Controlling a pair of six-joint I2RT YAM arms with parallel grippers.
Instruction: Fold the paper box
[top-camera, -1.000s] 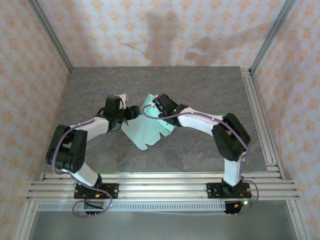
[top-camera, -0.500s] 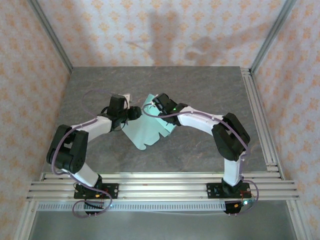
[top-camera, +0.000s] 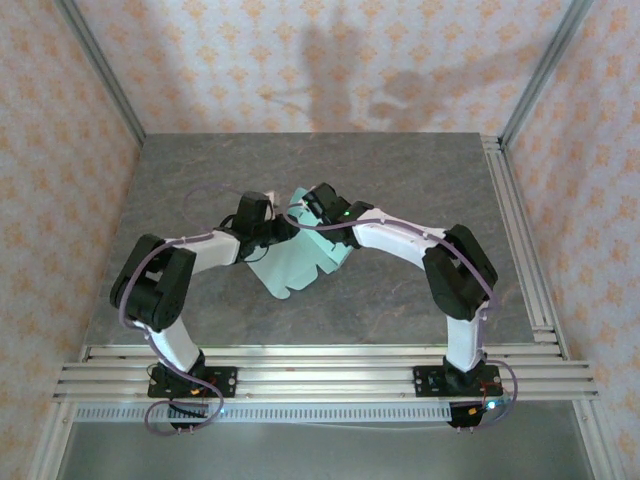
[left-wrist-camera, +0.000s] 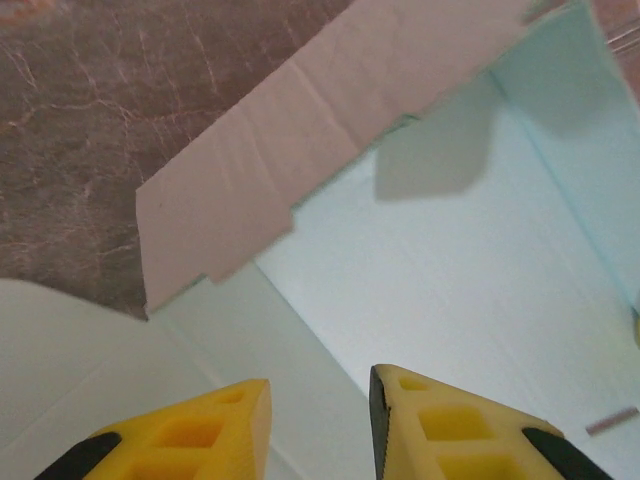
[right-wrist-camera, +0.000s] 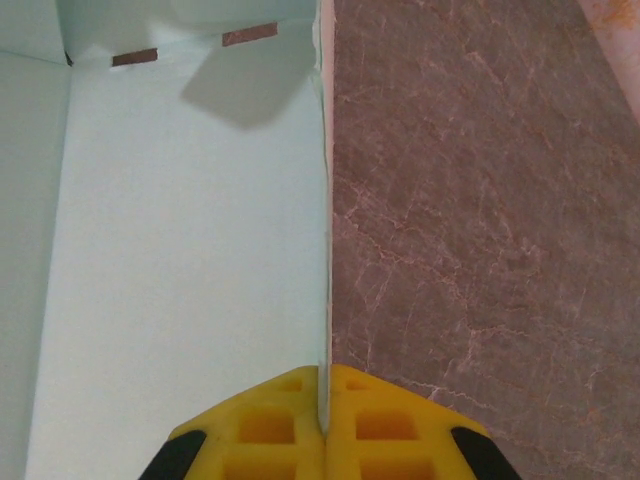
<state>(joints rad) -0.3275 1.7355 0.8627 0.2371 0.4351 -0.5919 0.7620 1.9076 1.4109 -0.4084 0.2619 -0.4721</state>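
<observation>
1. From above, both wrists crowd over the paper box (top-camera: 300, 262) in the middle of the table (top-camera: 400, 180). Their black bodies cover its far end, so how the flaps sit there is hidden.
2. The left gripper (top-camera: 272, 228) reaches in from the left and the right gripper (top-camera: 312, 210) from the right. From up here their fingertips are too small and too tucked under to read.
3. On the left wrist camera the yellow fingers (left-wrist-camera: 200, 435) stand apart with a clear gap at the left gripper (left-wrist-camera: 320, 420), straddling a crease in the paper box (left-wrist-camera: 450, 260). The tips are in full view, and I can tell that the pads have nothing pinched between them.
4. Ahead of them a flap (left-wrist-camera: 300, 140) stands up, dull pinkish-grey, and it blocks part of the table (left-wrist-camera: 100, 100) behind it.
5. On the right wrist camera the fingers (right-wrist-camera: 400, 425) are pressed together on a thin upright edge of the paper box (right-wrist-camera: 190, 250). The card is pinched right in the seam of the right gripper (right-wrist-camera: 324, 400).
6. There are two small brown marks (right-wrist-camera: 250, 35) at the top of that panel, too small to name.
7. For room to move, bare table (right-wrist-camera: 480, 200) runs open to the right of the pinched edge. From above, grey surface lies free all round the box, and the aluminium rails (top-camera: 520, 240) stand well apart along the right side.
</observation>
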